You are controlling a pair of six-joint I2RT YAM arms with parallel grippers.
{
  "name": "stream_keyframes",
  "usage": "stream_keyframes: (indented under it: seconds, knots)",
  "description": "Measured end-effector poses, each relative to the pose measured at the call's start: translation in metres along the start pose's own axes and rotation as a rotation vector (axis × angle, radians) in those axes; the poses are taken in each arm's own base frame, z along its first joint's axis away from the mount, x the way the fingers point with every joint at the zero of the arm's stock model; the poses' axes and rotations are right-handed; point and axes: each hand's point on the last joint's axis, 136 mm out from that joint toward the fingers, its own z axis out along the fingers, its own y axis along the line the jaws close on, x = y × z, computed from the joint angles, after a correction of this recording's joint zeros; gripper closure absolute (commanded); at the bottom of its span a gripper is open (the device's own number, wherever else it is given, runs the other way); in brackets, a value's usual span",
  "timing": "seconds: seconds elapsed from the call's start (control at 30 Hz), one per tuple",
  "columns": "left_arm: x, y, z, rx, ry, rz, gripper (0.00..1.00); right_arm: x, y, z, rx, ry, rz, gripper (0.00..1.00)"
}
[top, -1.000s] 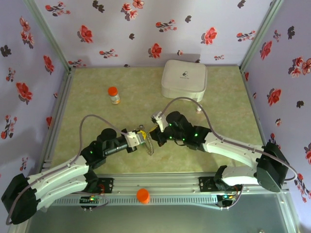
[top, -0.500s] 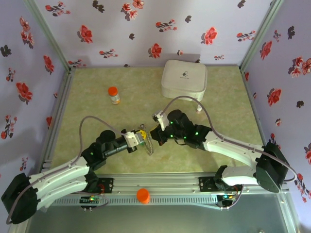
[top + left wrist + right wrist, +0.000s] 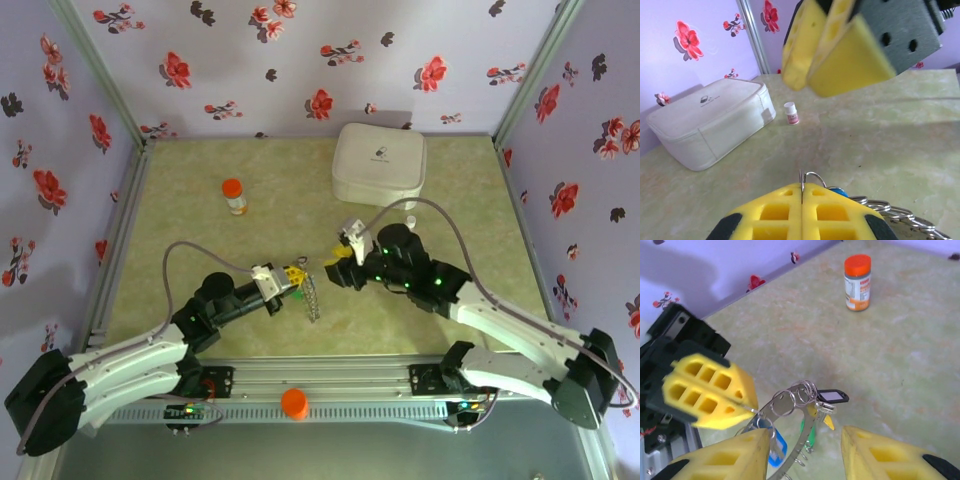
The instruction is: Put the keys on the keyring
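My left gripper is shut on a thin wire loop of the keyring, a flat silver curved band with several rings on it. In the left wrist view the wire stands pinched between that gripper's yellow fingers. The keys hang from the band: a black one, a blue one, a green one and a yellow one. From above, the band droops below the left fingers. My right gripper is open a little to the right of the bunch. Its fingers are clear of the band.
A white rounded box sits at the back right, with a small white bottle near its front corner. An orange-capped bottle stands at the back left. An orange cap lies on the front rail.
My right gripper has opened and drawn back to the right, away from the left gripper. The keyring stays in the left gripper, which has shifted slightly.
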Motion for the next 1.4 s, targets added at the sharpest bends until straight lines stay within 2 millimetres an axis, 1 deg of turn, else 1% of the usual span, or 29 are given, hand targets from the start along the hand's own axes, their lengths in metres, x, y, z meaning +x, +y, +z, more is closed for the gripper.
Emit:
stream_keyframes:
  seconds: [0.07, 0.13, 0.23, 0.37, 0.47, 0.57, 0.77, 0.9, 1.0, 1.07, 1.17, 1.3, 1.4]
  knots:
    - [0.004, -0.002, 0.001, 0.012, 0.007, -0.058, 1.00, 0.011, 0.003, -0.002, -0.016, -0.001, -0.078, 0.58]
    - [0.006, -0.001, 0.003, 0.018, 0.007, -0.116, 1.00, 0.024, 0.006, 0.001, -0.040, 0.019, -0.134, 0.57]
    - [0.009, -0.001, 0.004, 0.023, -0.012, -0.183, 1.00, 0.038, 0.018, 0.005, -0.104, 0.038, -0.198, 0.57]
    - [0.019, -0.004, 0.005, 0.034, -0.010, -0.225, 1.00, 0.041, 0.033, 0.008, -0.163, 0.023, -0.272, 0.57]
    - [0.017, -0.005, 0.007, 0.045, -0.029, -0.233, 1.00, 0.042, 0.039, 0.013, -0.165, 0.013, -0.308, 0.58]
    - [0.011, -0.006, 0.009, 0.059, -0.058, -0.234, 1.00, 0.048, 0.039, 0.021, -0.149, 0.027, -0.327, 0.59]
    - [0.005, -0.010, 0.009, 0.091, -0.088, -0.239, 1.00, 0.062, 0.030, 0.032, -0.100, 0.054, -0.335, 0.62]
    - [0.002, -0.013, 0.009, 0.106, -0.097, -0.237, 1.00, 0.063, 0.026, 0.032, -0.075, 0.049, -0.337, 0.62]
    - [0.003, -0.014, 0.009, 0.115, -0.097, -0.238, 1.00, 0.061, 0.024, 0.024, -0.050, 0.022, -0.343, 0.62]
    - [0.002, -0.015, 0.009, 0.123, -0.099, -0.238, 1.00, 0.056, 0.021, 0.016, -0.025, -0.010, -0.349, 0.64]
    - [0.002, -0.017, 0.009, 0.132, -0.099, -0.237, 1.00, 0.052, 0.021, 0.011, -0.015, -0.035, -0.353, 0.64]
    - [0.002, -0.018, 0.009, 0.139, -0.100, -0.237, 1.00, 0.056, 0.027, 0.014, -0.051, -0.027, -0.351, 0.62]
    - [0.002, -0.018, 0.009, 0.140, -0.098, -0.237, 1.00, 0.067, 0.029, 0.020, -0.070, -0.004, -0.351, 0.62]
